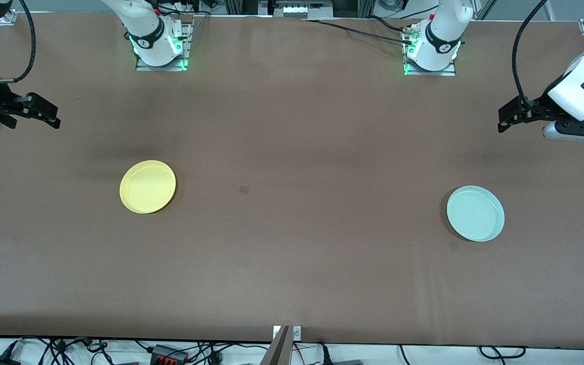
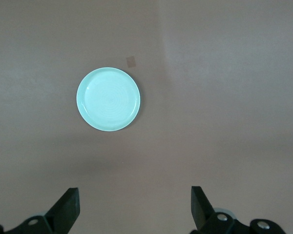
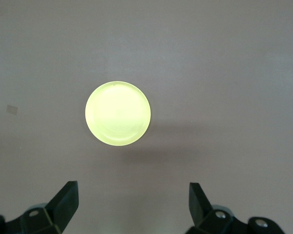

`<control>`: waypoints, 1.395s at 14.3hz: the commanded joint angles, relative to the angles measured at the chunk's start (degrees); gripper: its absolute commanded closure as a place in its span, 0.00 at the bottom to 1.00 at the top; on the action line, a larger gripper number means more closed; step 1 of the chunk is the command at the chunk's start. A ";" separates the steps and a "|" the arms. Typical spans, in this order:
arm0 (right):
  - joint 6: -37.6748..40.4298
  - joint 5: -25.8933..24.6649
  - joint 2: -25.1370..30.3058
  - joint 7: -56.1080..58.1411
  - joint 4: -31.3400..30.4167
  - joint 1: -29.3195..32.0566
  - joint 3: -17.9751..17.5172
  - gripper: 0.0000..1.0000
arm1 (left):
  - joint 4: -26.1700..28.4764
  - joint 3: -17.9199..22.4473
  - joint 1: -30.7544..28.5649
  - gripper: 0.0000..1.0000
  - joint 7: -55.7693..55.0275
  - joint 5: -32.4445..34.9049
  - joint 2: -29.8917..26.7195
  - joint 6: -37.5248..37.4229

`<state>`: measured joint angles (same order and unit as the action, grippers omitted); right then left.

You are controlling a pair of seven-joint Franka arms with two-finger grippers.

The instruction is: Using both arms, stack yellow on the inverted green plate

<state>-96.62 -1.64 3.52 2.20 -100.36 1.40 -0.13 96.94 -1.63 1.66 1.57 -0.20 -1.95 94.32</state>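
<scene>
The yellow plate (image 1: 147,186) lies flat on the brown desk (image 1: 292,263), in the left half of the front view, toward the right arm's end of the desk. Its hollow side seems to face up, with the low rim showing around the edge. In the right wrist view the same plate (image 3: 117,113) sits near the middle of the frame, with bare desk all around it.

The green plate (image 1: 475,213) lies in the right half of the front view, toward the left arm's end of the desk and a little nearer to the front camera than the yellow one. It too looks rim-up, though the pale colour makes that hard to confirm. In the left wrist view it (image 2: 109,99) sits in the upper middle of the frame, just beside a small darker square patch (image 2: 132,61) on the desk surface. The two plates are well apart.

The right gripper (image 1: 51,117) hangs at the left edge of the front view, over bare desk. Its fingers (image 3: 66,202) are spread wide and hold nothing.

The left gripper (image 1: 506,120) hangs at the right edge of the front view, also over bare desk. Its fingers (image 2: 68,207) are likewise spread wide and empty.
</scene>
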 commanded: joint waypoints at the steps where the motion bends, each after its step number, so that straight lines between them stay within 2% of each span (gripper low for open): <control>1: 0.29 -0.47 1.05 0.35 -0.62 0.45 -0.22 0.00 | -0.78 -0.13 0.10 0.00 0.80 0.73 -0.25 -1.07; 17: 0.64 -0.47 1.14 0.35 -0.62 0.62 -0.22 0.00 | -1.74 0.13 -0.08 0.00 0.72 0.73 0.46 -0.98; 20: 0.56 -0.47 1.23 0.44 -0.62 0.53 -0.22 0.00 | -4.37 0.13 -0.43 0.00 0.89 0.73 4.83 -2.21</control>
<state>-96.03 -1.65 3.53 2.21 -100.36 1.53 0.06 96.69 -1.51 1.55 1.57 -0.18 -1.19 94.12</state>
